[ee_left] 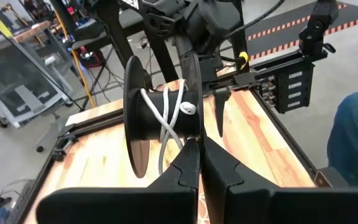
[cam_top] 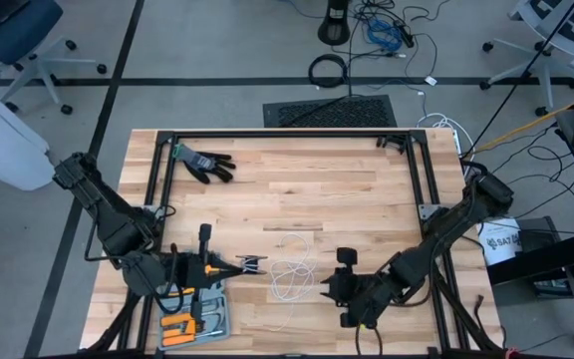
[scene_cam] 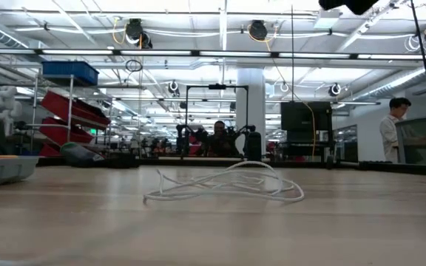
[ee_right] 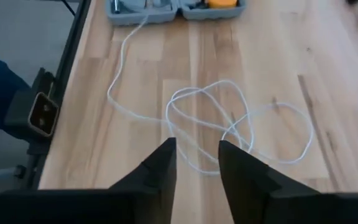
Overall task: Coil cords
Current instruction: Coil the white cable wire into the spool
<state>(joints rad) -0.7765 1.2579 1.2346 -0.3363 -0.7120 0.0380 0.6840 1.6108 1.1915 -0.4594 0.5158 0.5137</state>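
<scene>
Cord (cam_top: pixel 290 277) lies in loose loops low-centre on my table (cam_top: pixel 297 189), slack for winding. Left gripper (ee_left: pixel 199 149), clamped on the black spool (ee_left: pixel 160 115), presents it carrying few turns. Right gripper (ee_right: pixel 196 152) hovers parted over the loops.

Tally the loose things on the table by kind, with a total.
White cord: 1
Black spool: 1
Black glove: 1
Grey tool tray: 1
Total: 4
</scene>
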